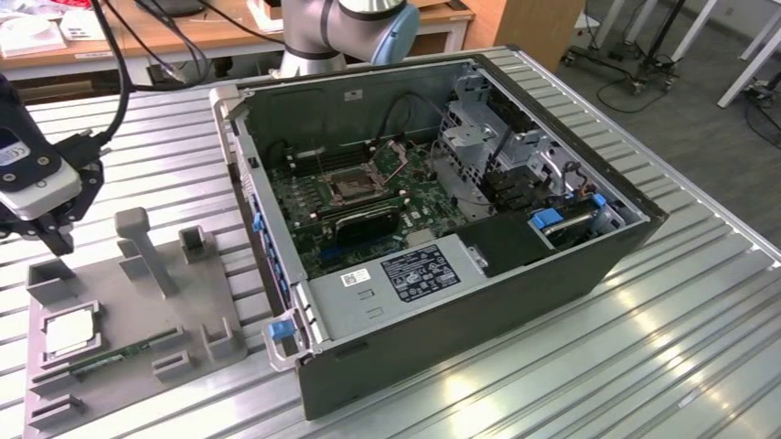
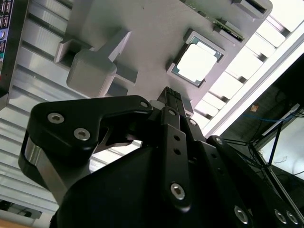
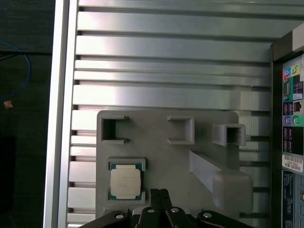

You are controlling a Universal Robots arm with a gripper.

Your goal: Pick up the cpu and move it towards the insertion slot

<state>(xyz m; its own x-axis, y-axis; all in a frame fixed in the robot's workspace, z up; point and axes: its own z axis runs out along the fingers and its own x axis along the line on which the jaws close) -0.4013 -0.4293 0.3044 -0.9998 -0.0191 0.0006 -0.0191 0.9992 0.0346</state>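
The cpu [image 1: 71, 331] lies flat in a square pocket of the grey fixture plate [image 1: 183, 293] at the exterior view's left, silvery face up. My gripper [image 1: 58, 243] hangs above the fixture's far left corner, apart from the chip. In both wrist views the cpu [image 3: 125, 182] [image 2: 198, 62] sits just beside and below the gripper [image 3: 160, 192] [image 2: 172, 91], whose black fingers are pressed together with nothing between them. The insertion slot [image 1: 354, 187] shows as a silver-framed square on the green board inside the open computer case.
The open computer case [image 1: 488, 302] stands to the exterior view's right of the fixture. A tall grey post [image 1: 141, 247] and several small pockets rise from the plate. A green memory stick [image 1: 123, 355] lies near the cpu. The ribbed metal table [image 1: 683, 347] runs all around.
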